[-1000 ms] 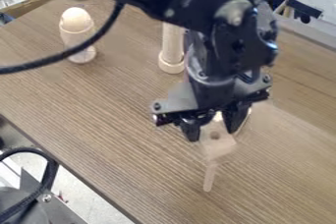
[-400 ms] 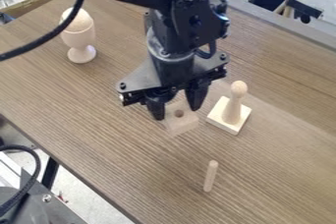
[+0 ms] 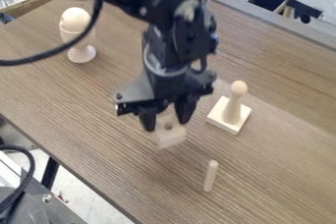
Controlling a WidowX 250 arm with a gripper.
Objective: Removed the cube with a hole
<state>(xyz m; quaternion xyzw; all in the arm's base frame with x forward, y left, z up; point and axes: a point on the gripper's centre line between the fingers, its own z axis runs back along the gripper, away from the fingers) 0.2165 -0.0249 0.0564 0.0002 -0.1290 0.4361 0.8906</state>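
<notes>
My black gripper [image 3: 165, 119] hangs over the middle of the table, shut on a pale wooden cube [image 3: 172, 135] with a dark round hole in its upper face. The cube juts out below the fingers toward the camera. To its lower right a thin wooden peg [image 3: 210, 175] stands upright on the table, apart from the cube. I cannot tell whether the cube's underside touches the table.
Right of the gripper is a square wooden base with a round-topped post [image 3: 232, 109]. A wooden egg in a cup [image 3: 78, 33] stands at the upper left. The brown table's [image 3: 85, 161] front edge runs diagonally across the lower left.
From above the peg, the gripper and cube moved up and left in view, then slightly down and left. The peg stayed put, and the square-based post came into sight.
</notes>
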